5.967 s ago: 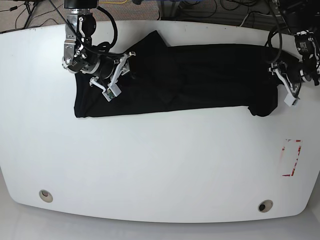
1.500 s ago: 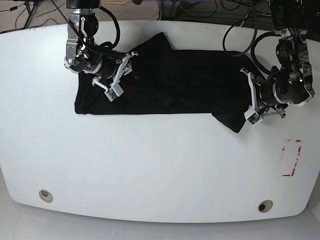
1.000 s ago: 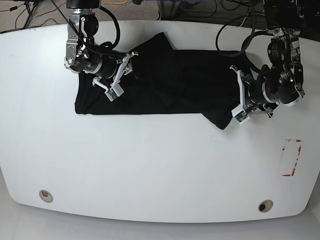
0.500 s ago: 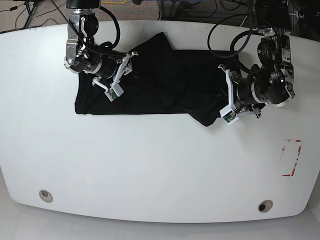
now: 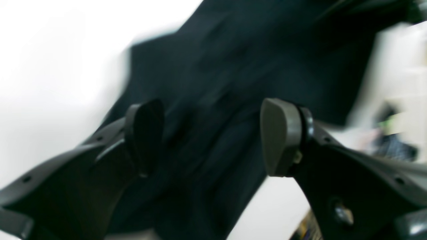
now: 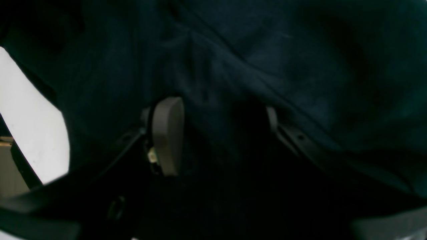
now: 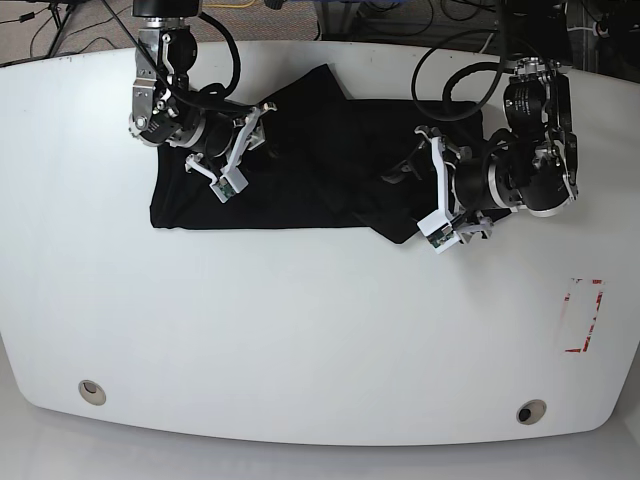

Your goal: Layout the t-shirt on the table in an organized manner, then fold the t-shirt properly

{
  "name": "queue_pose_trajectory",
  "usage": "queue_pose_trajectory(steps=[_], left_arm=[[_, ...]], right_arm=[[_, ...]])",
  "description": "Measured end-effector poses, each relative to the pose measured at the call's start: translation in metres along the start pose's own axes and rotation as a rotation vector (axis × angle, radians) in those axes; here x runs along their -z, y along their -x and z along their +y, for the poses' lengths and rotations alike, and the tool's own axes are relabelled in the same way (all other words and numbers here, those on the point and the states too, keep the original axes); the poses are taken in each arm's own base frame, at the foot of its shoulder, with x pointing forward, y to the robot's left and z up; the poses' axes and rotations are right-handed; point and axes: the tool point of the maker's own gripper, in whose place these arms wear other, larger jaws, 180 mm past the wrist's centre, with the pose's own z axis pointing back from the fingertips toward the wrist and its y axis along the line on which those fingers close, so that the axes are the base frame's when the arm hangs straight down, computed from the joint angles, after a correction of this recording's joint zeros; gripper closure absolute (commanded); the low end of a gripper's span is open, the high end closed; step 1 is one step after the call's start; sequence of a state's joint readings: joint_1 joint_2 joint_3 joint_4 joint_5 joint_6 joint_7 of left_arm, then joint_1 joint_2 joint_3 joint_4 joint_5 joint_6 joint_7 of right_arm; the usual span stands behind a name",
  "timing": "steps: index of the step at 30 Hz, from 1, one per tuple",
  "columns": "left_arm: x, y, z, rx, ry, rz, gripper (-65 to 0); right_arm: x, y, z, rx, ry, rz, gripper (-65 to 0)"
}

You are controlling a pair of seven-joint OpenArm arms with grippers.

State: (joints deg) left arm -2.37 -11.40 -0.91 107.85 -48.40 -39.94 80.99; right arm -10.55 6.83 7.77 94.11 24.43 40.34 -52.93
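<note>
Left gripper (image 5: 213,136) gapes over the shirt (image 7: 320,160) mid-frame; lift clear; right gripper (image 6: 217,133) grips the shirt's end.

The base view looks straight down from high above the whole table (image 7: 300,330). Each wrist view sits just behind its own fingers, very close to the t-shirt (image 7: 330,160) (the one thing all three views share).

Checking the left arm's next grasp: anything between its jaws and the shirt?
Nothing visible. The left gripper has its jaws wide apart directly over the t-shirt, with only black fabric and white table showing between them.
</note>
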Motion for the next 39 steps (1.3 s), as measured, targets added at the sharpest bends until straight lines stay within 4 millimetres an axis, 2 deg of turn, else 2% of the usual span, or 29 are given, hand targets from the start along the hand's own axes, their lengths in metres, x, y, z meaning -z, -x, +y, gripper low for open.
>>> queue_pose_trajectory(steps=[3,6,10,12,15,20,24,31,35,39], left_arm=[[-0.006,-0.006,0.01,-0.002,-0.028,-0.02,-42.8],[-0.031,-0.008,0.039,-0.058,-0.126,-0.076,-43.2],[-0.067,0.013,0.078,-0.132,-0.261,-0.07,-43.3],[-0.074,0.028,0.089,-0.19,-0.287,-0.062,-43.3],[-0.084,0.063,0.104,-0.325,-0.317,-0.049,-43.3],[-0.077,0.13,0.112,-0.578,-0.284,0.006,-43.3],[-0.066,0.167,0.109,-0.725,-0.232,0.026,-43.3],[-0.063,0.171,0.114,-0.79,-0.203,-0.031,-42.9],[-0.057,0.167,0.112,-0.797,-0.191,-0.055,-42.9],[-0.044,0.155,0.11,-0.789,-0.16,-0.076,-42.9]], right_arm=[[0.0,-0.002,-0.001,-0.003,0.001,-0.003,-29.8],[0.0,-0.003,-0.002,-0.006,0.004,0.0,-29.8],[0.0,-0.004,-0.003,-0.012,0.004,0.002,-29.8],[0.0,-0.003,-0.003,-0.012,0.005,0.005,-29.8],[0.0,-0.004,-0.003,-0.013,0.005,0.004,-29.8],[0.0,-0.004,-0.002,-0.011,0.003,0.005,-29.8],[0.001,-0.005,-0.003,-0.011,0.006,0.007,-29.8],[0.001,-0.005,-0.003,-0.015,0.004,0.007,-29.8],[0.002,-0.006,-0.002,-0.012,0.003,0.006,-29.8],[0.001,-0.006,-0.002,-0.013,0.003,0.006,-29.8]])
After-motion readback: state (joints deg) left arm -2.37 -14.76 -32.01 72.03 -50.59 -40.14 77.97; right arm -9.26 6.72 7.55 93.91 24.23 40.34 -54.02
